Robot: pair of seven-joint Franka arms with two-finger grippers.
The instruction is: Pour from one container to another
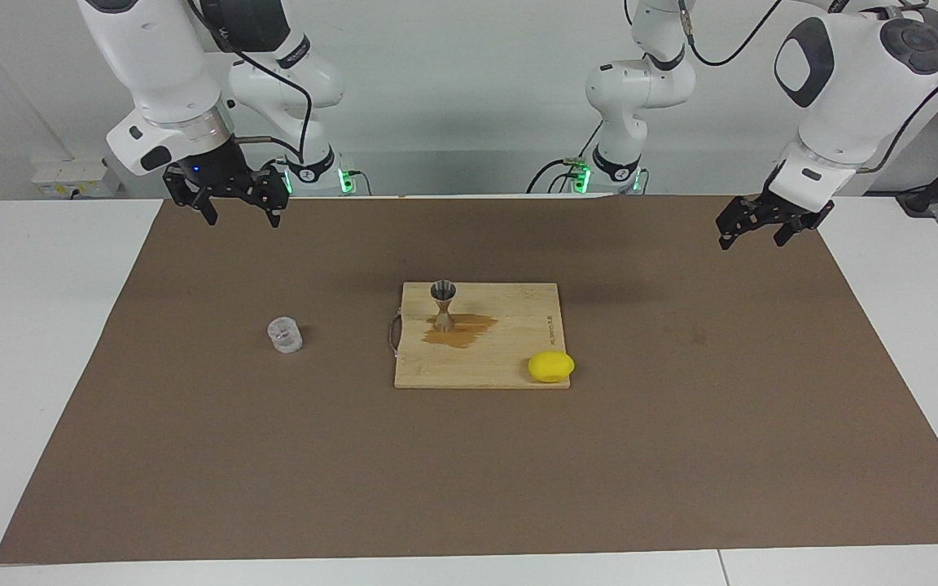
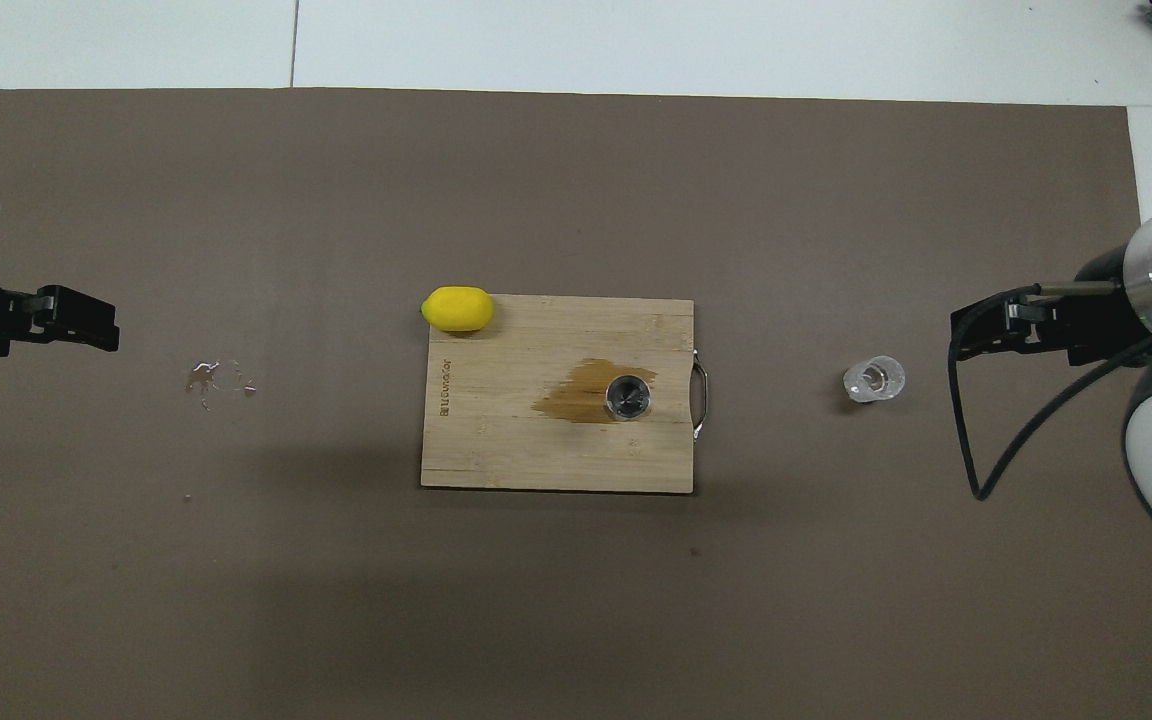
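Observation:
The clear glass tumbler (image 1: 284,335) (image 2: 874,380) stands upright on the brown mat, toward the right arm's end of the table. The silvery hourglass jigger (image 1: 443,305) (image 2: 628,397) stands upright on the wooden cutting board (image 1: 510,370) (image 2: 496,450), in a brown puddle (image 1: 469,330). My right gripper (image 1: 243,218) (image 2: 966,335) hangs open and empty over the mat near its base, well above the tumbler. My left gripper (image 1: 751,242) (image 2: 101,330) waits open and empty over the mat's edge at its own end.
A yellow lemon (image 1: 551,366) (image 2: 457,308) lies at the board's corner farthest from the robots. The board's metal handle (image 2: 701,400) points toward the tumbler. Small wet droplets (image 2: 221,378) mark the mat toward the left arm's end.

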